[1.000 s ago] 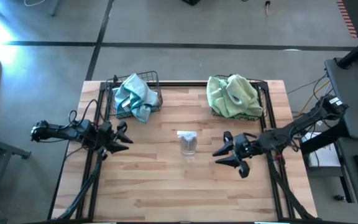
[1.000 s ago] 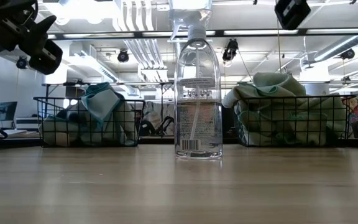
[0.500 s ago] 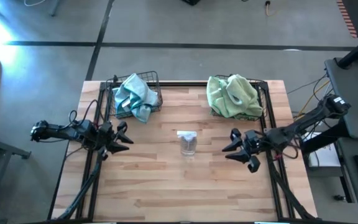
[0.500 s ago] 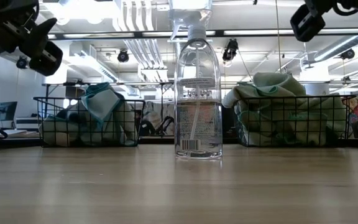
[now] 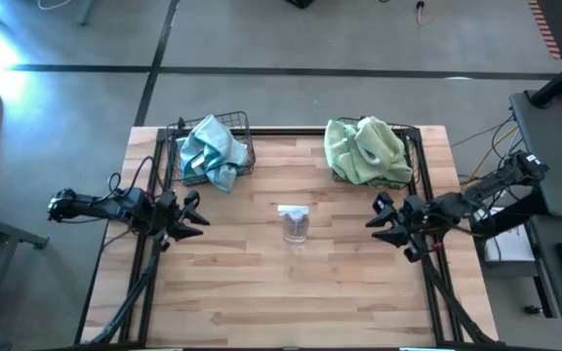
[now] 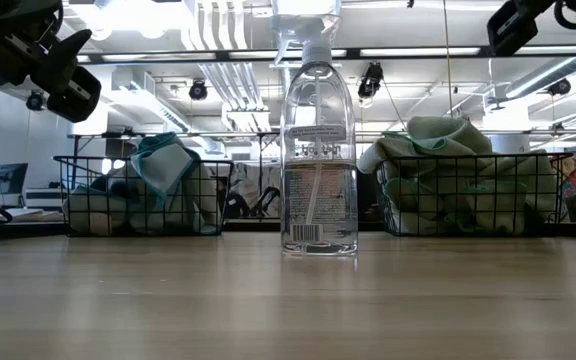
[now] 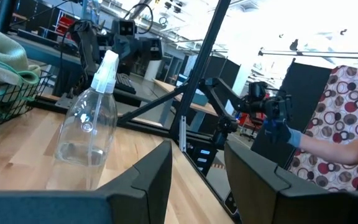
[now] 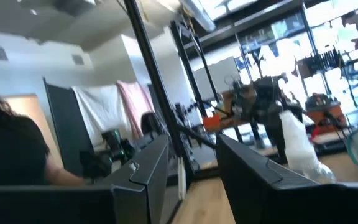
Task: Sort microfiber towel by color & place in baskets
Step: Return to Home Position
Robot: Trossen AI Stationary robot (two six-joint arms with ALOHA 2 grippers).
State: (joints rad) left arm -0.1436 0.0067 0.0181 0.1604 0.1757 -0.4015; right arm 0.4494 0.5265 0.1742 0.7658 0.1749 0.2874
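Your left gripper (image 5: 195, 214) hangs empty, fingers spread, with the blue towels (image 5: 213, 148) heaped in the left basket (image 5: 232, 118) just ahead. Your right gripper (image 5: 380, 220), likewise open-fingered, sits near the right basket (image 5: 411, 146) of green towels (image 5: 364, 148). A spray bottle (image 5: 295, 224) stands between the grippers.

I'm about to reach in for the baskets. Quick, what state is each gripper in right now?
Left gripper: open, holding nothing.
Right gripper: open, holding nothing.

The left basket (image 5: 248, 156) sits at the table's (image 5: 261, 292) far left corner and the right basket (image 5: 414, 161) at its far right corner, each holding towels (image 5: 211, 146), with the spray bottle (image 5: 295, 224) mid-table before them.
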